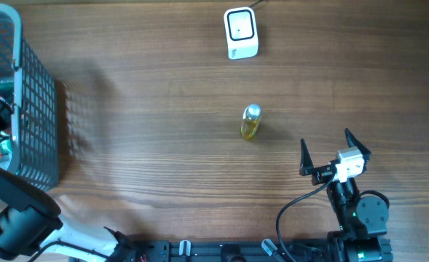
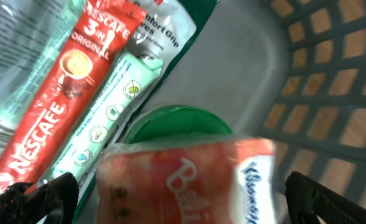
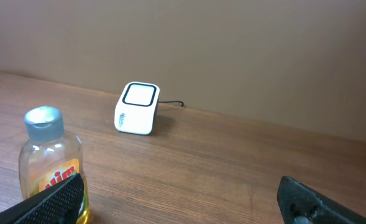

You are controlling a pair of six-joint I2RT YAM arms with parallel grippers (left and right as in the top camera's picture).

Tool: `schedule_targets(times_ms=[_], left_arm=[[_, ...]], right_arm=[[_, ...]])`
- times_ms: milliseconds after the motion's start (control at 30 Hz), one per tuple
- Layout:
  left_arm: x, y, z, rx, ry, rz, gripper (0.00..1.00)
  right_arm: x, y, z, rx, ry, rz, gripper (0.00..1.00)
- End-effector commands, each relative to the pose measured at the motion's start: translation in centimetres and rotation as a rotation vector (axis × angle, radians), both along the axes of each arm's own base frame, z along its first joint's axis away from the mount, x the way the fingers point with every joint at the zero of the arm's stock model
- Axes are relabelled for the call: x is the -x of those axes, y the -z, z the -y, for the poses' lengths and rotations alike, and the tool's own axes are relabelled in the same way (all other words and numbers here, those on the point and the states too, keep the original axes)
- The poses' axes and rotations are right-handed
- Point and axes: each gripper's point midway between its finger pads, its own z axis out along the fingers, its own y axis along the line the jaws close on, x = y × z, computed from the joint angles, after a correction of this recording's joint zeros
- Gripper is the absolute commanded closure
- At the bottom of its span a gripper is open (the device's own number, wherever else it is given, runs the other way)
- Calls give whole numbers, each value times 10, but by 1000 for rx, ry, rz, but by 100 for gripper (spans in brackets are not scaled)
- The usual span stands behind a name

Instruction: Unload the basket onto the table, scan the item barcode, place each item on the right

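The white barcode scanner [image 1: 240,33] stands at the far middle of the table, also visible as the scanner [image 3: 137,108] in the right wrist view. A small bottle of yellow liquid [image 1: 250,122] with a silver cap stands upright in the middle. My right gripper [image 1: 325,140] is open near the front right; the bottle [image 3: 51,163] is just beyond its left finger [image 3: 58,199]. My left gripper [image 2: 183,199] is open inside the basket, its fingers on either side of a blurred red and white packet [image 2: 183,180], with a gap on each side.
A blue-grey mesh basket [image 1: 36,124] stands at the table's left edge. Inside it lie a red Nescafe sachet [image 2: 46,106], a pale green pack [image 2: 108,112] and a green round lid [image 2: 176,121]. The scanner's cable runs off the far edge.
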Motion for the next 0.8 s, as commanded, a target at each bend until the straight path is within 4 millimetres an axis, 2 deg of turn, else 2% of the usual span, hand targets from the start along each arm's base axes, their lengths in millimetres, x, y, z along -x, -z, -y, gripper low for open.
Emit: schedule_targets(times_ms=[0, 67, 133, 233, 333, 500, 567, 667, 767], left_arm=[[4, 24, 3, 16, -10, -18, 0], [4, 29, 2, 8, -10, -10, 1], [3, 31, 2, 1, -10, -4, 8], [-4, 28, 5, 16, 8, 35, 27], [-5, 28, 4, 16, 9, 39, 38], [-6, 21, 3, 2, 9, 53, 43], [-8, 8, 1, -29, 10, 82, 43], [-12, -26, -4, -101, 12, 150, 43], [-13, -85, -5, -223, 15, 265, 43]], right_arm=[[1, -2, -1, 5, -8, 12, 0], [1, -2, -1, 4, -8, 12, 0], [1, -2, -1, 4, -8, 12, 0], [1, -2, -1, 4, -8, 12, 0], [1, -2, -1, 4, -8, 12, 0], [1, -2, -1, 4, -8, 12, 0], [1, -2, -1, 5, -8, 12, 0], [1, -2, -1, 4, -8, 12, 0], [1, -2, -1, 4, -8, 12, 0]])
